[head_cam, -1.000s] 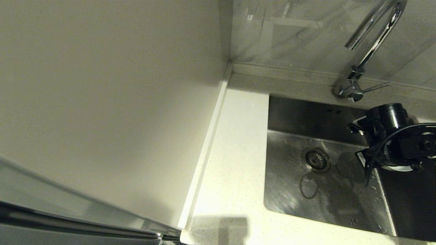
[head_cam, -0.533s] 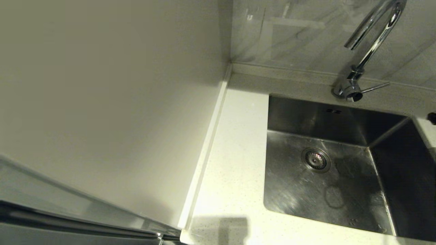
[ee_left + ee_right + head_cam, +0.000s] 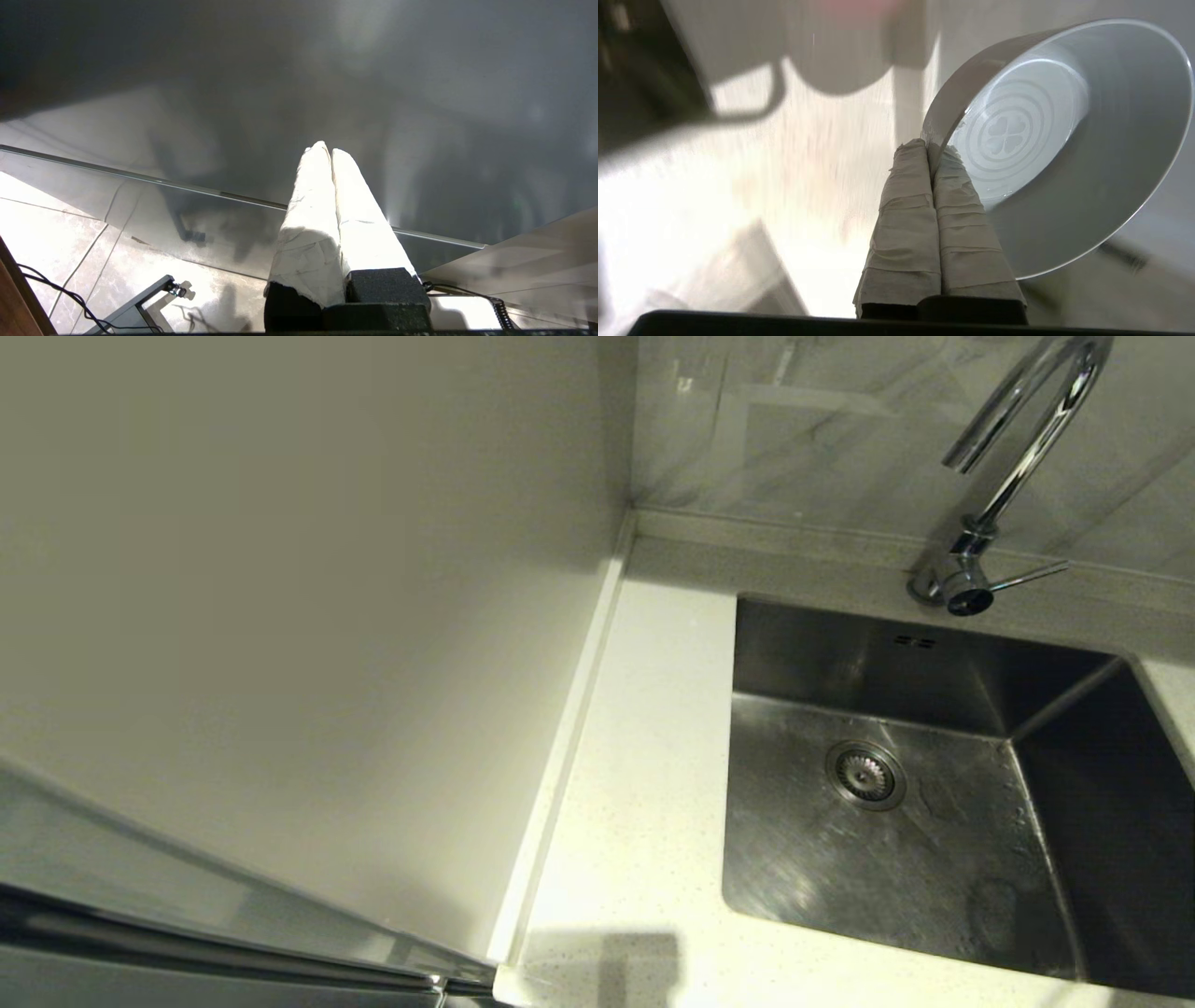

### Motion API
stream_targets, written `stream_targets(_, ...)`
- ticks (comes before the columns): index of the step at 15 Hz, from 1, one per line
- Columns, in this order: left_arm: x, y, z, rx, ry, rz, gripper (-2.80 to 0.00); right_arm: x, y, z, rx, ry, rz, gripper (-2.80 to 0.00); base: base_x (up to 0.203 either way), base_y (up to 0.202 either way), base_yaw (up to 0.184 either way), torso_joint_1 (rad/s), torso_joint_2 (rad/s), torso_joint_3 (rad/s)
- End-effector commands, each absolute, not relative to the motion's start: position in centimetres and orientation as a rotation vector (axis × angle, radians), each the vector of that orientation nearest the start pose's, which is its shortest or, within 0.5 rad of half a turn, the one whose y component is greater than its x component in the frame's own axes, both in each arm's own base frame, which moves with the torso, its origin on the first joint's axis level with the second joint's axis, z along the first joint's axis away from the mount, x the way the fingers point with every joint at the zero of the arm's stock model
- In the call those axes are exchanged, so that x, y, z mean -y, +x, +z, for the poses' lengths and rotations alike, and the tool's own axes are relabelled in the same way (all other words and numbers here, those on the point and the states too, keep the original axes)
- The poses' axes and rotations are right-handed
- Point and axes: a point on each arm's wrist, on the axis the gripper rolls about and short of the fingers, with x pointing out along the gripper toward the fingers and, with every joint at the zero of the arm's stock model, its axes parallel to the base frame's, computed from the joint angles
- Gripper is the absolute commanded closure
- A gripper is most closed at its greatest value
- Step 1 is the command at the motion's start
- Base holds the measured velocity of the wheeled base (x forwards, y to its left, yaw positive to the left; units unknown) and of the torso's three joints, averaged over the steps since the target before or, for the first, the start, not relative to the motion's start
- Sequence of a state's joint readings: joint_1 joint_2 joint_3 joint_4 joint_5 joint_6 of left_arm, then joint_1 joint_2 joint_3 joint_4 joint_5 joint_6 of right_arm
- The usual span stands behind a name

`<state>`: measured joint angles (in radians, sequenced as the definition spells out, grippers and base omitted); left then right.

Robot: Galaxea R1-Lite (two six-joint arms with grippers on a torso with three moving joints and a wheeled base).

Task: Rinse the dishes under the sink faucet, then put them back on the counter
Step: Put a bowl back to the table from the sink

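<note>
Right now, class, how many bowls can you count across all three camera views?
1. A whitish bowl is pinched by its rim in the right gripper, seen only in the right wrist view. The sink holds none; others may be out of view.

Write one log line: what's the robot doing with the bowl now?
right pincer: shut on bowl rim | left pincer: shut, holding nothing | sink: no dishes | faucet: no water seen
</note>
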<state>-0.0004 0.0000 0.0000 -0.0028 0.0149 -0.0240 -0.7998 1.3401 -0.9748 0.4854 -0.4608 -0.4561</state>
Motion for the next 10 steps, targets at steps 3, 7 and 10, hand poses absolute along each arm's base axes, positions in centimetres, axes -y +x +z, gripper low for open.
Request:
stream_targets(3,0.0,-2.3,7.6,0.006,-0.025,0.015,0.0,14.7,10.5,20.3,-1.279,-0.105,-0.919,0.0,0.0,0.0,0.0,0.0,0.0,0.0)
stream_targets(7,0.0,-2.3,7.6,0.006,-0.025,0.014,0.0,15.5,11.2,17.2,-1.384,-0.035,-0.822,0.0,0.0,0.0,0.0,0.0,0.0,0.0)
stream_targets(10,0.0,-2.3,7.6,0.007,-0.025,0.015,0.0,16.6,12.2,15.7,-1.408,-0.013,-0.812,0.0,0.0,0.0,0.0,0.0,0.0,0.0)
